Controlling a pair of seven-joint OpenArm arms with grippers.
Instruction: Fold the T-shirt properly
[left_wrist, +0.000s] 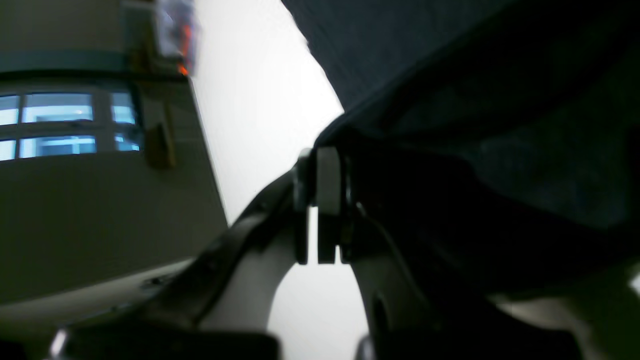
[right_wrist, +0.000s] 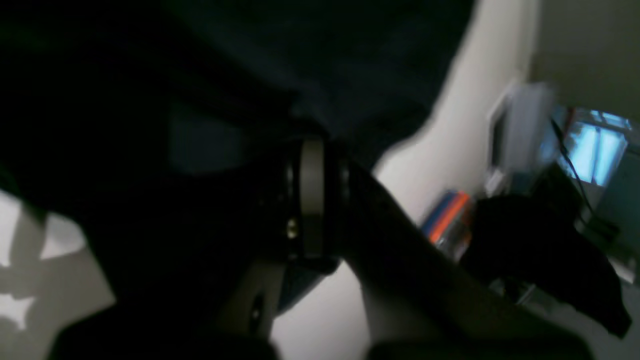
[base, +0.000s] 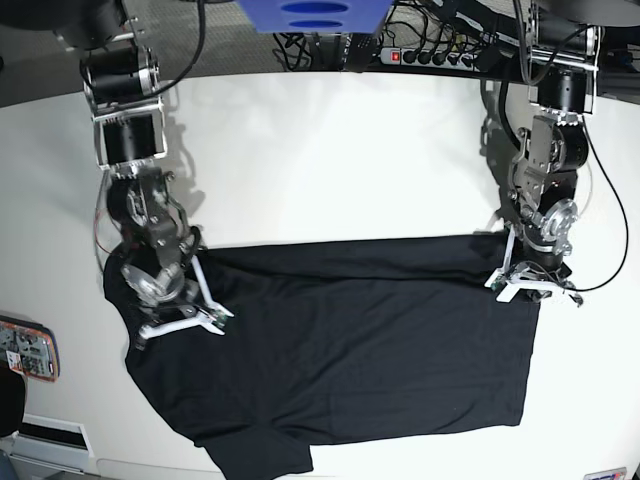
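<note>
You have the T-shirt (base: 340, 350) spread across the near half of the white table (base: 330, 160), with both arms down at its far edge. In the base view the right gripper (base: 215, 318) sits at the picture's left side of the shirt, just inside the edge near the sleeve. The left gripper (base: 503, 283) sits at the far corner on the picture's right. The fold line of black cloth runs nearly straight between the two.

Your left gripper (left_wrist: 320, 160) is pinched shut on the shirt: in its wrist view the two pads meet with only a thin slit lower down, and the dark cloth (left_wrist: 450, 75) comes out from their tips and hangs over the whole upper right. Your right gripper (right_wrist: 312, 145) is likewise clamped closed on the shirt, with the fabric (right_wrist: 325, 60) draped over and around its tips.

Much is hard to read. The right wrist view is blurred and very dark, so you cannot make out how much cloth lies between the pads. In the right wrist view the shirt hides most of the fingers. In the base view the nearest sleeve runs off the bottom edge, and a small orange-edged object (base: 25, 348) at the left edge is cut off and too small to identify.
</note>
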